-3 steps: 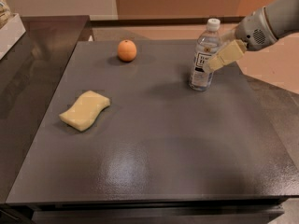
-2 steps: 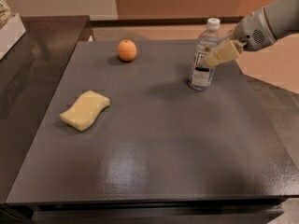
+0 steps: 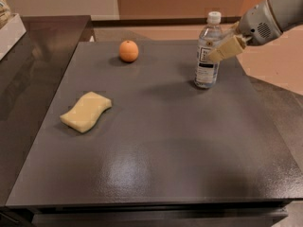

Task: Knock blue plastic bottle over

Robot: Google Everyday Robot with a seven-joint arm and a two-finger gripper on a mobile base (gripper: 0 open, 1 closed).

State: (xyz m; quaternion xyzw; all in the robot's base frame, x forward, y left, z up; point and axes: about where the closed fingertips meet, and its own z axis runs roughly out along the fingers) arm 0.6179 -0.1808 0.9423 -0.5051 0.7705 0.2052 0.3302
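Note:
The blue plastic bottle [image 3: 207,56] stands upright on the dark grey table [image 3: 156,145], at the far right. It is clear with a white cap and a white-and-dark label. My gripper [image 3: 215,55] comes in from the upper right on a grey arm. Its tan tip lies against the right side of the bottle at label height, partly across the front of it.
An orange [image 3: 129,51] sits at the far middle of the table, left of the bottle. A yellow sponge [image 3: 86,111] lies at the left. A darker counter [image 3: 33,65] adjoins the table's left side, with a white object [image 3: 9,32] on it.
My gripper has shifted slightly up and in against the bottle. The bottle still stands upright but has shifted slightly. The orange and the sponge have not moved.

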